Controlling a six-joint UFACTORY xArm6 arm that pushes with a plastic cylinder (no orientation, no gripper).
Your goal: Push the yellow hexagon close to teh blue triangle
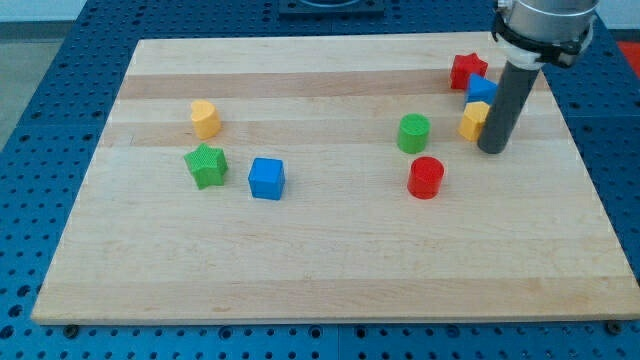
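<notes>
1. My tip (492, 149) is a bare rod end with no jaws to spread or press.
2. The small yellow hexagon block (474, 121) touches my tip on the view's left.
3. The blue triangle block (481, 88), partly hidden, sits just above the hexagon, already close.

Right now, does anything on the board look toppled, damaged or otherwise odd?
Nothing stands out. All eight blocks sit flat on the wooden board, none stacked or tipped. My tip rests beside a yellow block, below the blue block and red star, near the view's right.
</notes>
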